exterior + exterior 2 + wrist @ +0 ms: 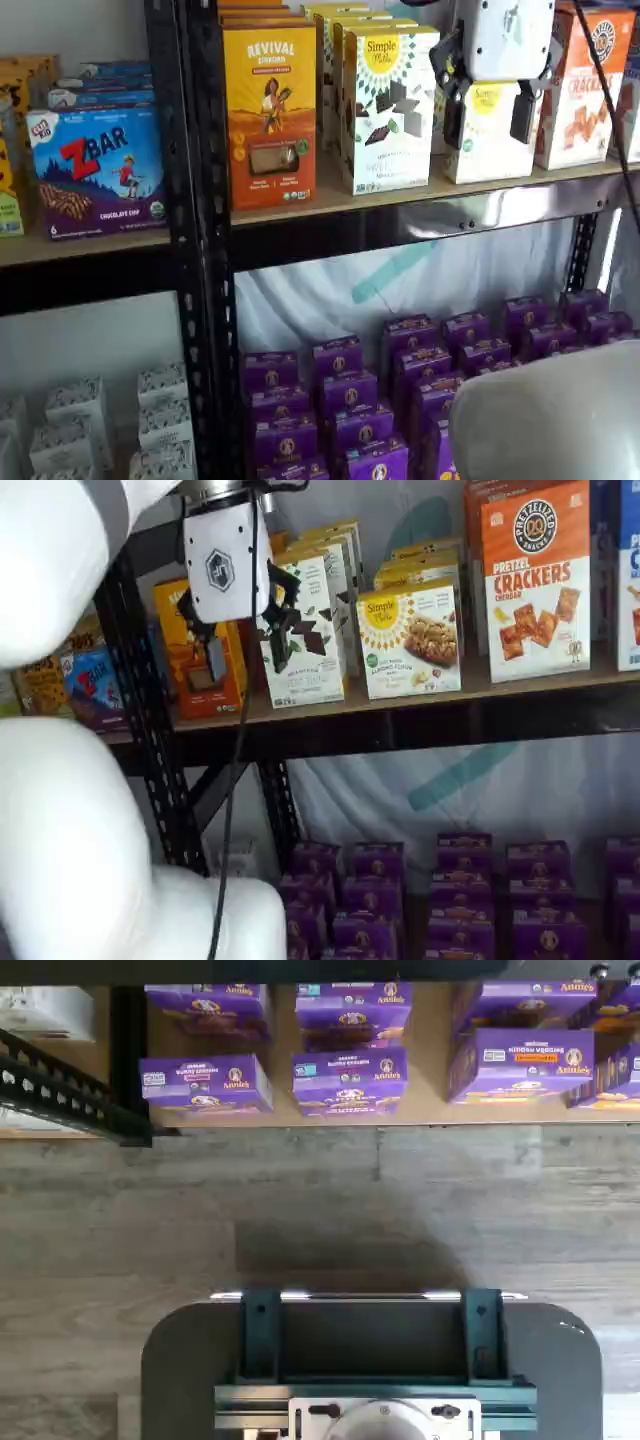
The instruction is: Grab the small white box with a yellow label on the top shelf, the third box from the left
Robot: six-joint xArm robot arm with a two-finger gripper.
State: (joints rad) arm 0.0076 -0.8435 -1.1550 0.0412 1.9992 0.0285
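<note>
The small white box (pixel 487 140) with its round yellow logo stands on the top shelf (pixel 330 203), about half as tall as its neighbours. It also shows in a shelf view (pixel 410 640). My gripper (pixel 487 122) hangs in front of it, open, with a plain gap between the black fingers (pixel 452 115) and nothing in them. In a shelf view the gripper (pixel 247 645) is out in front of the shelf (pixel 420 705), apart from the box. The wrist view shows the fingers but not the box.
A taller white carton with chocolate squares (pixel 390 110) stands left of the box, then an orange Revival carton (pixel 270 100). An orange cracker carton (pixel 585 90) stands to its right. Black uprights (pixel 200 250) frame the bay. Purple boxes (pixel 400 400) fill the low shelf (pixel 420 1110).
</note>
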